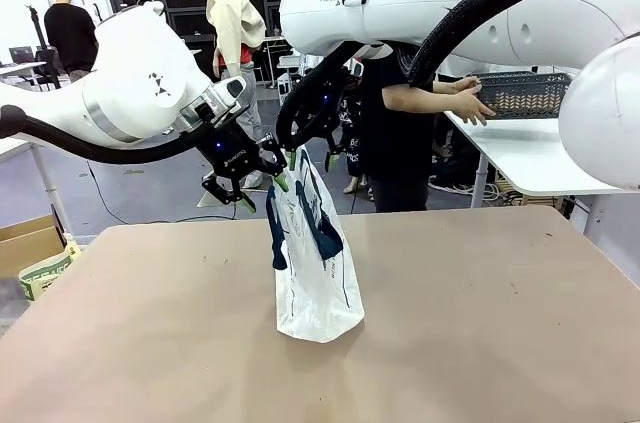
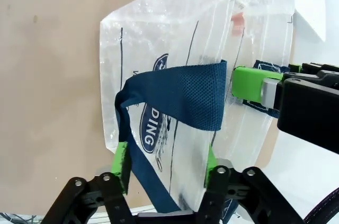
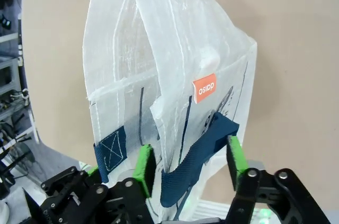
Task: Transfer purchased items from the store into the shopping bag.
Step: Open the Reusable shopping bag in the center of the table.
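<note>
The left gripper [image 2: 166, 154] stood half-wide astride the rim of the shopping bag [image 1: 318, 283], with a navy strap [image 2: 180, 94] between its pads. Whether they pinched could not be told. At its two o'clock in the front view, the right gripper [image 3: 189, 152] straddled the other rim likewise, grip equally unclear. The bag stood upright mid-table [image 1: 480, 323]. Far off at two o'clock, a person's hand [image 1: 470, 103] touched the grey basket [image 1: 525, 93].
</note>
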Robot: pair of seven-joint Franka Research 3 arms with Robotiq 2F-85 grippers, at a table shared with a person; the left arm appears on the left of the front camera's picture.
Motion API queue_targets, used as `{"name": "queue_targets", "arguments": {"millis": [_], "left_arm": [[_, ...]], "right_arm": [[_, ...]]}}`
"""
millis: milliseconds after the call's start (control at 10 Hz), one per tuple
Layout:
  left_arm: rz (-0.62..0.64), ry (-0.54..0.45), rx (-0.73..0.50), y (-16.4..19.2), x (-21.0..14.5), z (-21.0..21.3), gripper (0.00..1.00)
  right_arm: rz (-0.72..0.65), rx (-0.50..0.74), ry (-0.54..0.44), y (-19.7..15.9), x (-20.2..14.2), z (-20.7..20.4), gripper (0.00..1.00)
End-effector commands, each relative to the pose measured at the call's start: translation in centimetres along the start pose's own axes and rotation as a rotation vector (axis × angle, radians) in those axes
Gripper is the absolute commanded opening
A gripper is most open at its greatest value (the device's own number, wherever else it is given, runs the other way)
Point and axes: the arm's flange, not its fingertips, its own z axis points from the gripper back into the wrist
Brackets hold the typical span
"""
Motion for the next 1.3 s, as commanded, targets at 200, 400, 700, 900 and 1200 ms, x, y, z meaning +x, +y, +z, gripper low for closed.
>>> {"name": "queue_targets", "arguments": {"millis": [200, 400, 700, 900, 1200], "left_arm": [[-0.016, -0.002, 0.001, -0.7, 0.4, -0.4, 0.0], [-0.02, 0.003, 0.0, -0.8, 0.3, -0.5, 0.0], [-0.009, 0.006, -0.004, -0.6, 0.0, -0.4, 0.0], [-0.009, 0.006, -0.004, -0.6, 0.0, -0.4, 0.0], [-0.009, 0.006, -0.004, -0.6, 0.0, -0.4, 0.0]], "right_arm": [[-0.01, -0.016, 0.036, 0.4, 0.5, 0.1, 0.0], [-0.026, -0.05, 0.033, 0.6, 0.3, -0.2, 0.0], [-0.004, -0.013, 0.025, -0.1, -0.2, -0.4, 0.0], [-0.004, -0.013, 0.025, -0.1, -0.2, -0.4, 0.0], [-0.004, -0.013, 0.025, -0.1, -0.2, -0.4, 0.0]]}}
